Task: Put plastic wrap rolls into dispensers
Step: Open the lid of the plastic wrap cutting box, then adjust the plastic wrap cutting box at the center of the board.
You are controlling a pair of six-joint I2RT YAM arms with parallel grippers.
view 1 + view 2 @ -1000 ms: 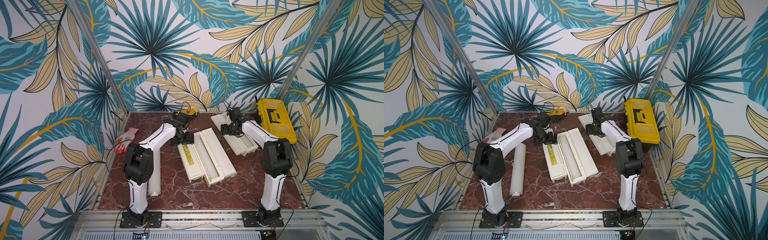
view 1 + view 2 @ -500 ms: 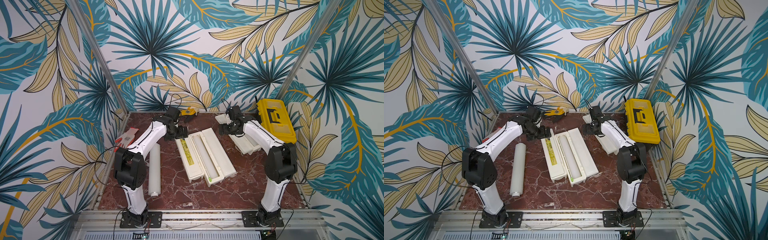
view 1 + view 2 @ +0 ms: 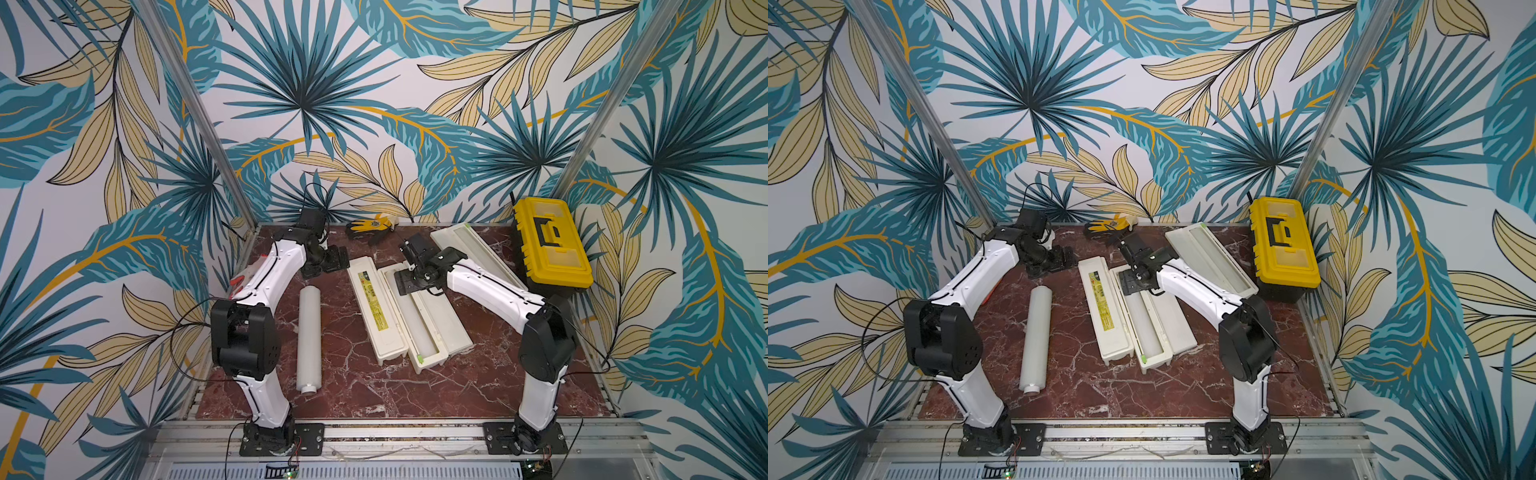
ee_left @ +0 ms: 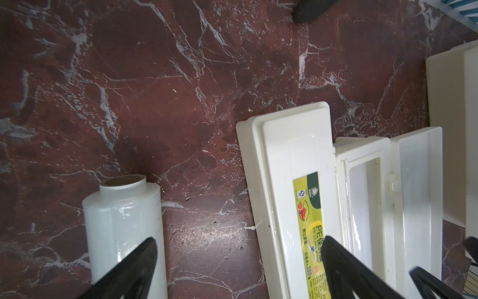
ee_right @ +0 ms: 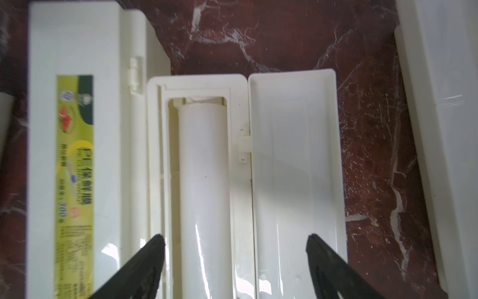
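Both jaws gape empty: left gripper [image 4: 239,240] near loose roll [image 4: 124,227] and closed dispenser [image 4: 284,168], right gripper [image 5: 235,238] over open dispenser [image 5: 292,168]. Only the top views show the yellow toolbox [image 3: 548,249] beside them.

A yellow toolbox [image 3: 550,245] with a black handle sits shut at the far right of the red marble tabletop [image 3: 374,390], close to the wall. A yellow-and-black glove [image 3: 372,226] lies at the back edge. Red fingertips of another glove [image 3: 235,281] show at the left edge. Teal and tan leaf wallpaper [image 3: 311,83] covers the walls, with aluminium posts [image 3: 195,108] in the corners
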